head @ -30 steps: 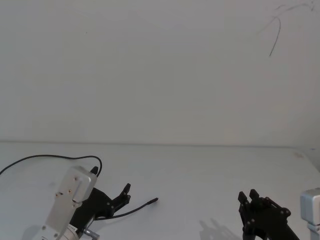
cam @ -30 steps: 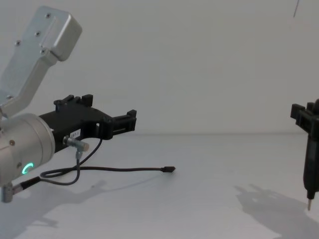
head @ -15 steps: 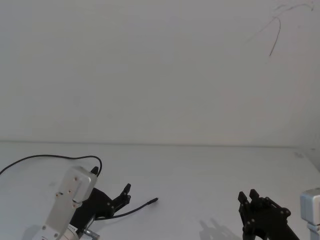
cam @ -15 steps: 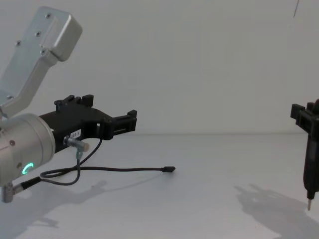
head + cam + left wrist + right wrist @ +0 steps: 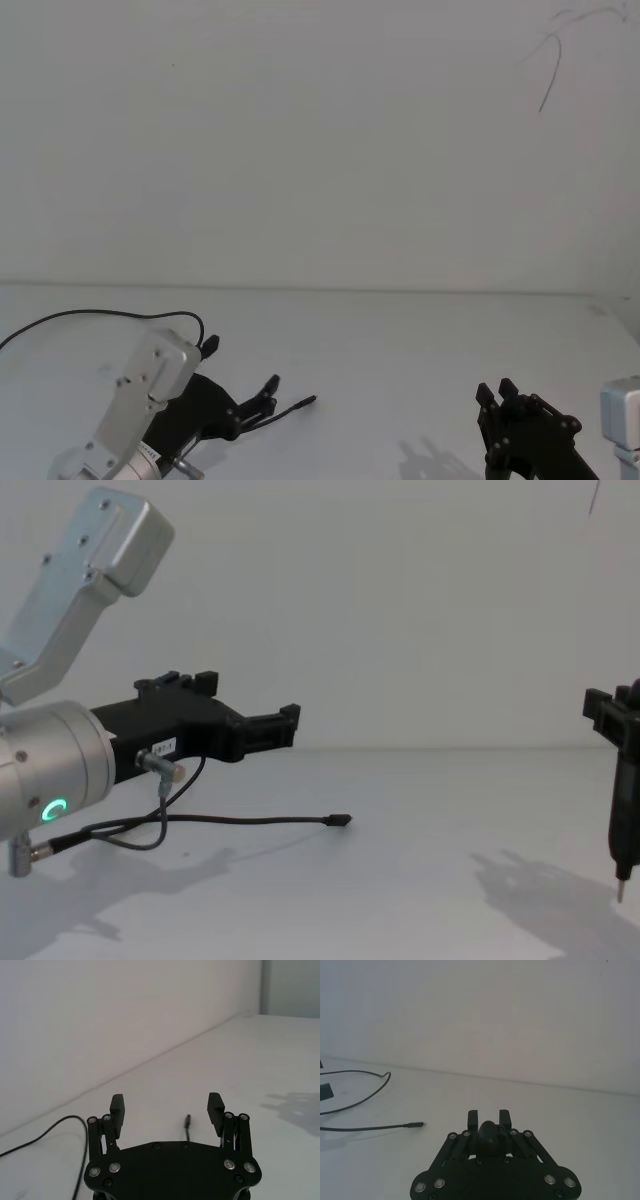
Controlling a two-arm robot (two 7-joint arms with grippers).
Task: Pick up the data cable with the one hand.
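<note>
OVER THE TABLE: The left gripper hung well above the white table, its jaws spread wide with nothing between them. It reached forward almost level from a silver wrist whose ring light glowed green.

The data cable lay flat on the table, untouched. From the chest, its strand ran out from under the gripper's black body to a small plug, which rested ahead of the fingertips and clear of them. From the left wrist, the plug sat in line with the gap between the two fingers, and the gripper's body covered the rest of the strand.

A second thin wire dropped from a silver connector at the wrist and crossed the cable close to the arm.

From the head, a long black curve swept across the table behind the arm. One end was cut off at the edge of the view and the other was lost behind the arm's silver link. Whether it belonged to the same cable could not be told.

The right gripper sat parked at the near right of the table, well apart from the cable.
</note>
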